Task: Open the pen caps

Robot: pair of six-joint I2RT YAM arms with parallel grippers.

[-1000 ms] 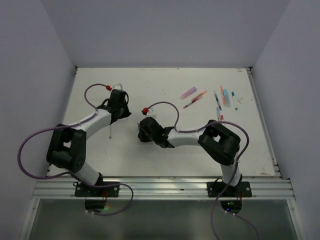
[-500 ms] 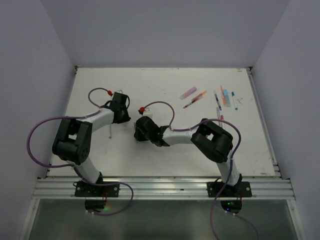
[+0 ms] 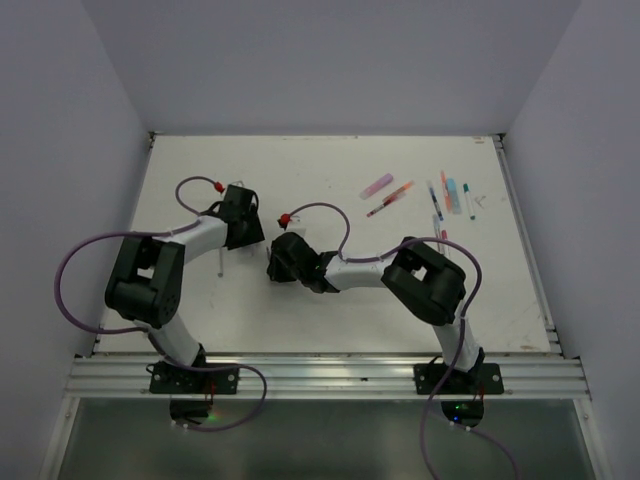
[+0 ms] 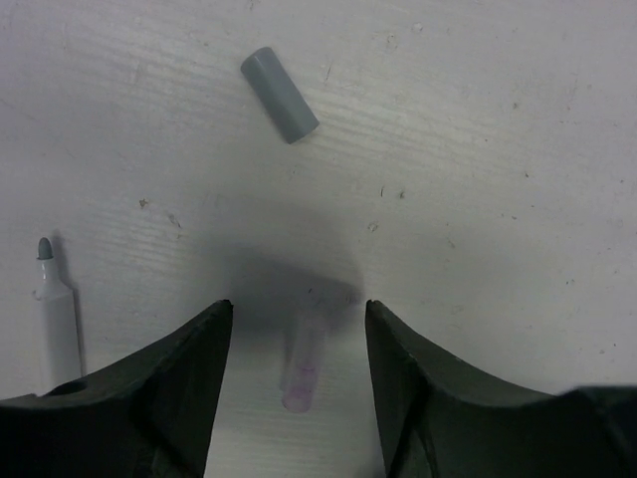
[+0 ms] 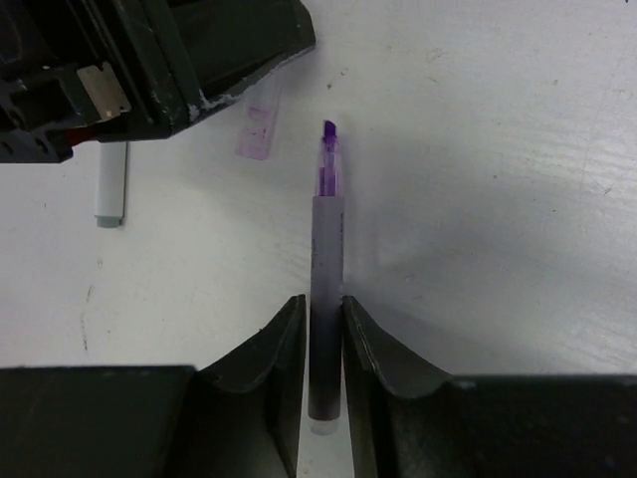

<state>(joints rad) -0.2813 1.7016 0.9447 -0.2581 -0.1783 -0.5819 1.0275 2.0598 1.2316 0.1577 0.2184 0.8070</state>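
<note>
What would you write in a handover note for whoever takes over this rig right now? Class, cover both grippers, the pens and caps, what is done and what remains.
Left gripper: open, with the purple cap loose beneath its jaws.
Right gripper: opening, just letting go of the purple pen, whose tip is bare.
On the table by the left gripper: the grey cap and the uncapped grey marker.
Done: the grey and purple pens are opened.
Left: the pen group at the far right. Its caps are too small to judge, but they are probably on.
</note>
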